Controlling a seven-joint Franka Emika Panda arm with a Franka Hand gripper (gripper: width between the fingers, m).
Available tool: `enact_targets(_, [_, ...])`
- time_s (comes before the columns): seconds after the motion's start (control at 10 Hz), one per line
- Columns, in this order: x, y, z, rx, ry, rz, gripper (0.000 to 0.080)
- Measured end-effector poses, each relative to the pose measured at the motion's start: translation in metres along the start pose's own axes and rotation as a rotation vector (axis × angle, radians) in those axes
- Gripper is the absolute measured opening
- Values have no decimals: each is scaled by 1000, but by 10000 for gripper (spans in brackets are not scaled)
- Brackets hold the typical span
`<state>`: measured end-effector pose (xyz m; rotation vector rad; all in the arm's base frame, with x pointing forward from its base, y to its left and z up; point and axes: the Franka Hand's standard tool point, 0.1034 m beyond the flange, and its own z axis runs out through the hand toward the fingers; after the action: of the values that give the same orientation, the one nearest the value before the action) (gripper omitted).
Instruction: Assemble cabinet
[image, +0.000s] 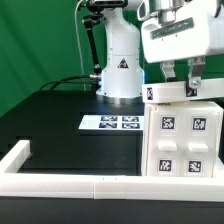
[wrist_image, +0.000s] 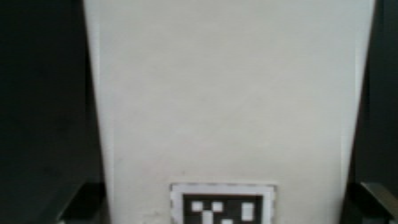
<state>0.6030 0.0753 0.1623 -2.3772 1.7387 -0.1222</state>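
The cabinet (image: 186, 140), a large white box with square black-and-white tags on its front, stands at the exterior view's right against the front rail. A white top block (image: 185, 94) with a tag on its side sits on it. My gripper (image: 182, 80) comes straight down on that block, one finger on each side, and looks shut on it. In the wrist view the block's white face (wrist_image: 222, 100) fills the middle, with one tag (wrist_image: 222, 205) near the gripper (wrist_image: 222, 210). Dark fingertips (wrist_image: 71, 205) press against its two edges.
The marker board (image: 110, 122) lies flat on the black table, at the exterior view's left of the cabinet. Low white border rails (image: 60, 182) run along the front and the left corner (image: 15, 155). The arm's white base (image: 120, 75) stands behind, before a green backdrop.
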Motion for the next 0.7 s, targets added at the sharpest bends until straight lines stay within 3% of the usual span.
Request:
enact_targets(0.3, [0,0,0,4,-12,131,553])
enact_targets(0.5, [1,2,0,25,-26,422,553])
enact_targets(0.7, [-2,6,0,25,-52,682,553])
